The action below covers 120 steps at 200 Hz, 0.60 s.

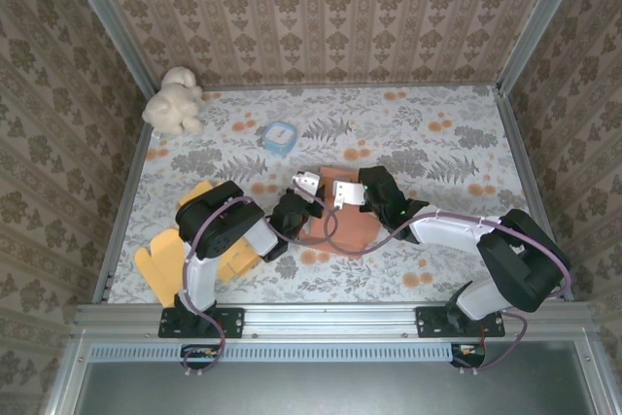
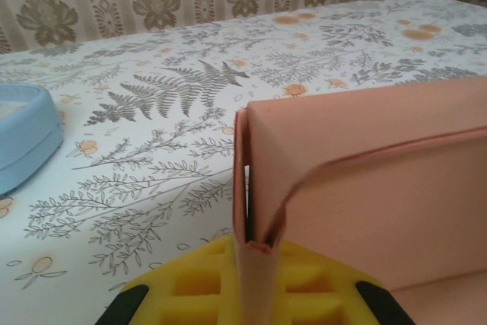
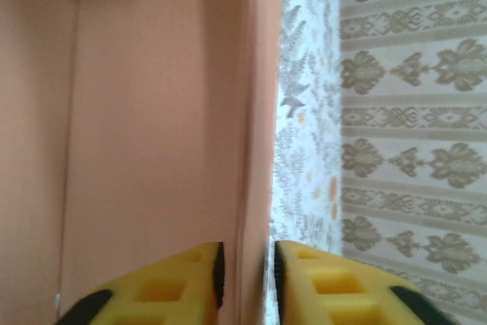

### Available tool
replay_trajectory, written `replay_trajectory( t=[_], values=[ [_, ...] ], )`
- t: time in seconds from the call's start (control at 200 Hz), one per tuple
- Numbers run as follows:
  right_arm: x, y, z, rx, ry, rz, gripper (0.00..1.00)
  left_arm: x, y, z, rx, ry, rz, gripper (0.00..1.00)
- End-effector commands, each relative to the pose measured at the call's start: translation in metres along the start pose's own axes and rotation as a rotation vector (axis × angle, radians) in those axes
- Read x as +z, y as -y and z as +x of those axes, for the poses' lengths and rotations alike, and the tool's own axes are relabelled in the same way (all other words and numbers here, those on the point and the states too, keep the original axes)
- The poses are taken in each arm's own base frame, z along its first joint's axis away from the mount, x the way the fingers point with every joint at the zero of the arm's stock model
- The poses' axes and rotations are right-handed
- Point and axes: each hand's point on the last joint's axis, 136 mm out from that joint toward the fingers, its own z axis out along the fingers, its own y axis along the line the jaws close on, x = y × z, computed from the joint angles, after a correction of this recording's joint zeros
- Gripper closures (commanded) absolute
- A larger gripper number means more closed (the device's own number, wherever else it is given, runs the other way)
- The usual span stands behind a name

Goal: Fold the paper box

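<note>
The salmon paper box lies partly folded at the middle of the table. My left gripper is at its left side. In the left wrist view, the left gripper is shut on the folded end of an upright box wall. My right gripper is at the box's right side. Its yellow fingers stand slightly apart astride another upright wall of the box, with a thin gap on each side, so that right gripper is open.
A small blue container sits behind the box, near the left gripper's view edge. A white plush toy is in the back left corner. Yellow flat pieces lie at the front left. Wallpapered walls enclose the table.
</note>
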Motion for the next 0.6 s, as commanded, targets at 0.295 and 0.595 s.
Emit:
replay_trajectory(
  t=[0.295, 0.595],
  values=[
    [-0.045, 0.016, -0.034, 0.537, 0.239, -0.077, 0.61, 0.002, -0.007, 0.003, 0.091, -0.01, -0.019, 1.0],
    [-0.05, 0.044, -0.031, 0.927, 0.225, -0.034, 0.61, -0.005, 0.012, 0.007, 0.103, -0.026, 0.21, 1.0]
  ],
)
